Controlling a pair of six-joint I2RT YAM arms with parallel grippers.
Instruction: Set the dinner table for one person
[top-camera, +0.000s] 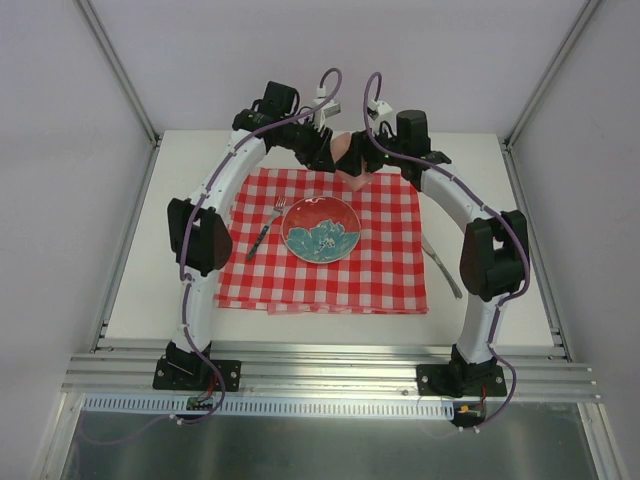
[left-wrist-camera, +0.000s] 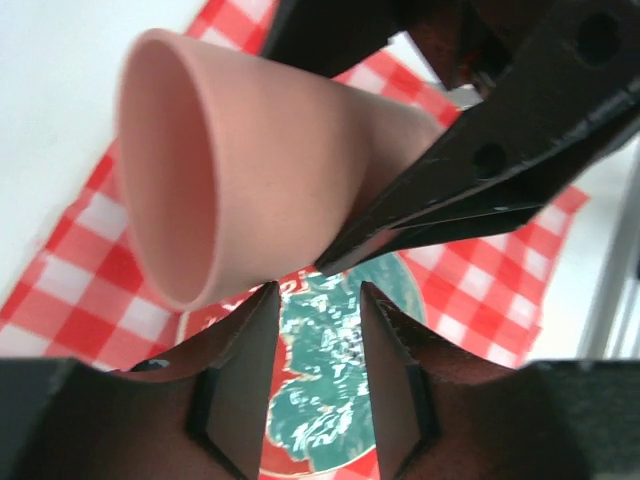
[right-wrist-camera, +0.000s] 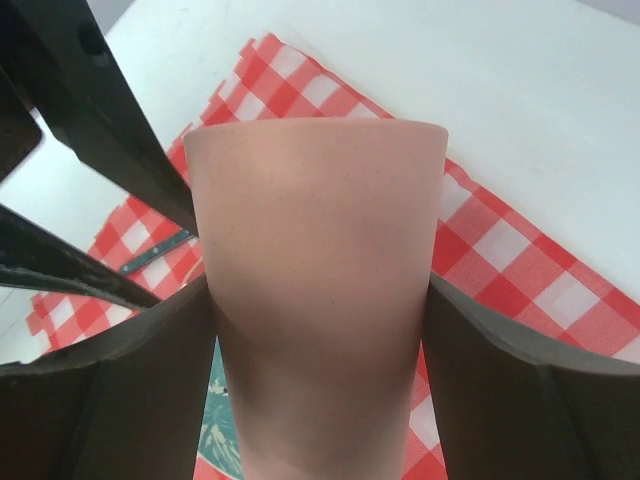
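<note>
Table (top-camera: 150, 300) is lying flat under everything, rail along the near edge. Knife (top-camera: 441, 268) is lying on bare table just right of the cloth (top-camera: 380, 270). Fork (top-camera: 265, 228) is sitting on the cloth left of the plate (top-camera: 321, 229). Over the far cloth edge, right gripper (right-wrist-camera: 320, 300) is clamping a pink cup (left-wrist-camera: 240, 170) by its sides. Left gripper (left-wrist-camera: 318, 290) is hanging beside the cup, fingers apart, gripping nothing.
</note>
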